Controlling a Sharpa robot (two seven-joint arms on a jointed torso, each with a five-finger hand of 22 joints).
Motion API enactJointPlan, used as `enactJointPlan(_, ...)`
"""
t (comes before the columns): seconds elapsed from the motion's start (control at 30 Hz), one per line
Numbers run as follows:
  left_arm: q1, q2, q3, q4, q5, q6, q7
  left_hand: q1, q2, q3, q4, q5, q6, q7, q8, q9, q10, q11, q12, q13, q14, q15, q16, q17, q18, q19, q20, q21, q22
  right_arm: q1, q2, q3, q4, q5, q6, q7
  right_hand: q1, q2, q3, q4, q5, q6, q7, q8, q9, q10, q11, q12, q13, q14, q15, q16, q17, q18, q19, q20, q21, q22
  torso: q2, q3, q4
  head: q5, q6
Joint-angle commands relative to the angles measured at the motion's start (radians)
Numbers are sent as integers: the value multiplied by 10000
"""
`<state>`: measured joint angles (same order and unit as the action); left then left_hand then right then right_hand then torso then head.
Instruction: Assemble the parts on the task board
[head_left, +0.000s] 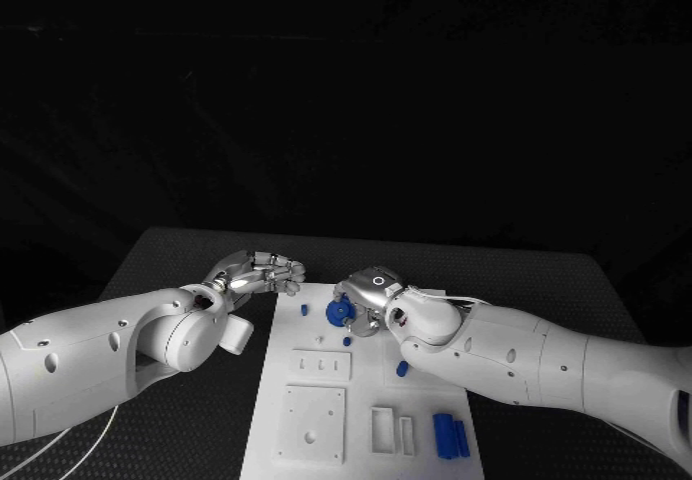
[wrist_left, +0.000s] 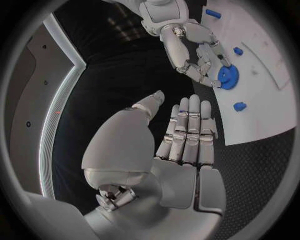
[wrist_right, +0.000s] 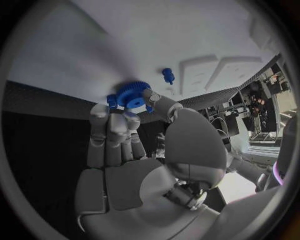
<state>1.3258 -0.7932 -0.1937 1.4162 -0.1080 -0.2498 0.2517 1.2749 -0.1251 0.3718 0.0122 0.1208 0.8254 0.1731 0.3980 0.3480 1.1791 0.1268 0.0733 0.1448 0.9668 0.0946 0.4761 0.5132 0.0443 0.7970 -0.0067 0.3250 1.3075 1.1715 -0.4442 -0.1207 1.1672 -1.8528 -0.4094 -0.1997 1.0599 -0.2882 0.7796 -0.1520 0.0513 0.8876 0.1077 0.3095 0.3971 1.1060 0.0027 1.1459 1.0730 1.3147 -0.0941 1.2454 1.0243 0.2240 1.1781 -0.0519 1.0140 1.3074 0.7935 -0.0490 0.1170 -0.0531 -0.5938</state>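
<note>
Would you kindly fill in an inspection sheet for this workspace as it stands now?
Surface: black textured table, white rectangular task board in the middle.
Job's things: round blue toothed gear at the board's far end, right hand's fingers on it; small blue pegs nearby; two blue bars near edge.
Clutter: nothing seen.
Hands: right hand touches the gear; left hand holds nothing.
Cables: thin white cable under left arm.
Surroundings: dark.

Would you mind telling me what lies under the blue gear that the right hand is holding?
The white task board lies beneath the blue gear, which the right hand grips at its rim. Whether a peg or hole sits directly under it is hidden by the gear and fingers.
</note>
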Motion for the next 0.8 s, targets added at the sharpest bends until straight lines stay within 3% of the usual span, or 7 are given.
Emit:
enactJointPlan(0.03,11,25,7,14,-35,63,55,-94,-23,7,-43,-37,56,-15,-27,18,-51,37,-44,13,44,32,-38,16,84,-33,45,-34,164,-14,1,-10,10,271,536,208,282,-4,160,-187,933,166,284,-55,-9,-197,190,-14,-10,-33,103,-52,20,378,-54,-3,-64,99,0,-6,-3,9,-6)
enactJointPlan(0.07,11,25,7,19,-35,68,53,-96,-24,8,-44,-38,55,-15,-27,18,-52,38,-44,13,44,32,-39,16,84,-33,45,-34,164,-14,-1,-10,2,286,589,213,511,105,345,-353,1771,120,253,-73,-12,-223,185,-12,-9,-45,153,-56,30,375,-82,-13,-82,98,2,-5,-6,7,-7)
enactJointPlan(0.1,11,28,7,19,-35,73,54,-102,-26,9,-44,-38,54,-14,-30,18,-53,38,-44,13,44,33,-40,17,83,-33,45,-34,164,-14,-4,-10,-11,333,638,218,599,199,501,-541,3031,16,293,-115,-22,-258,209,-6,-5,-63,101,-58,47,364,-110,10,-83,111,2,-5,-6,7,-7)
enactJointPlan(0.2,11,35,7,3,-35,64,52,-105,-25,11,-46,-39,52,-13,-31,19,-54,38,-44,13,44,33,-41,19,83,-33,45,-34,164,-14,-23,-10,-57,455,742,228,639,421,744,-763,4061,-10,263,-120,-23,-282,193,12,-7,-68,85,-72,63,378,-119,66,-78,126,5,-4,-10,-2,-5)
enactJointPlan(0.33,11,24,7,2,-35,62,54,-111,-26,14,-48,-39,50,-12,-34,20,-55,39,-45,14,45,33,-43,21,83,-32,45,-35,164,-13,-93,-10,-54,490,752,224,390,553,942,-875,4783,19,264,-97,-18,-296,189,41,-13,-59,83,-84,87,378,-106,130,-62,141,-1,-2,-9,-12,-10)
enactJointPlan(0.57,11,-1,7,14,-35,66,51,-116,-26,19,-53,-40,49,-11,-38,22,-56,39,-45,14,45,33,-46,24,83,-32,45,-35,164,-12,-265,-10,-24,607,759,185,140,686,1213,-1000,5111,73,273,-67,-14,-293,196,84,-25,-38,87,-88,121,378,-76,141,-44,147,1,1,-7,-17,-12)
enactJointPlan(0.8,10,-33,6,28,-35,61,52,-120,-28,26,-61,-40,47,-10,-41,25,-56,39,-45,15,45,33,-49,27,84,-32,44,-35,164,-9,-590,-9,270,607,586,138,89,706,1311,-1038,5162,121,290,-43,-7,-288,210,103,-29,-26,98,-88,134,378,-57,132,-36,146,2,7,-28,-13,-11)
